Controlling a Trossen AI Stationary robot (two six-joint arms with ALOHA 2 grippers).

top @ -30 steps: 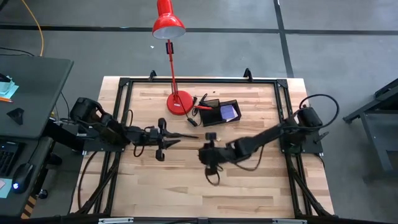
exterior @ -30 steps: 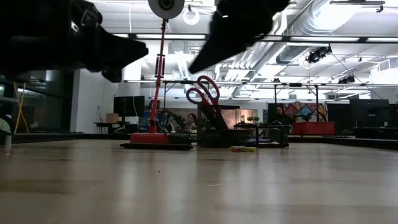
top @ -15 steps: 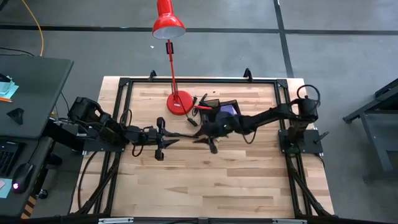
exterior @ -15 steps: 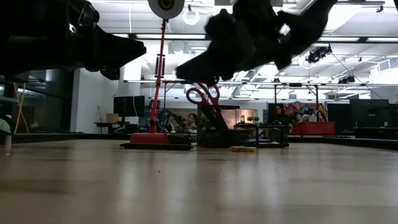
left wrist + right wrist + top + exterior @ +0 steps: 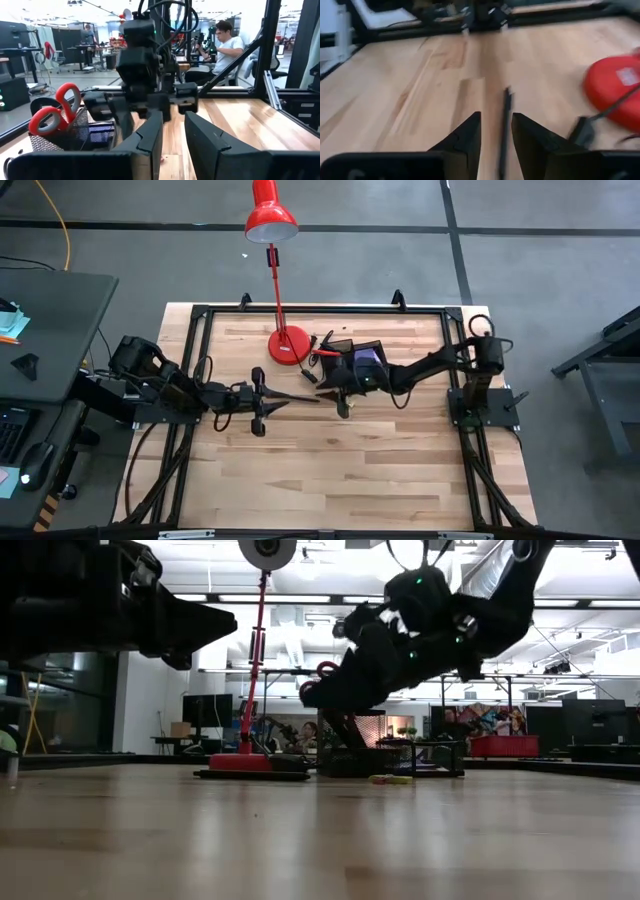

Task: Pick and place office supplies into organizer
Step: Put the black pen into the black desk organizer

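Your left claw (image 5: 268, 402) hangs over the middle of the bench (image 5: 300, 470), its fingers (image 5: 150, 137) a small way apart with nothing between them, pointed toward the right arm.

Just beyond it, your right claw (image 5: 335, 392) hovers low at the near edge of the organizer (image 5: 345, 364), fingers (image 5: 467, 132) slightly parted and empty. Seen from its wrist, a thin dark pen (image 5: 504, 125) lies on the wood between those fingers, running away from the camera; in the overhead view that pen (image 5: 296, 396) rests between the two claws.

Behind the right claw, the organizer sits near the far edge of the bench, beside the lamp base (image 5: 288, 345). The purple-blue pad (image 5: 366, 360) lies in its right compartment. The red-handled scissors (image 5: 55, 107) stand upright in the mesh holder (image 5: 60, 137) at the organizer's left end.

At bench height, a tiny yellow piece (image 5: 392, 779) lies on the wood in front of the organizer. Farther back in the room, a person (image 5: 225, 47) sits at a desk.
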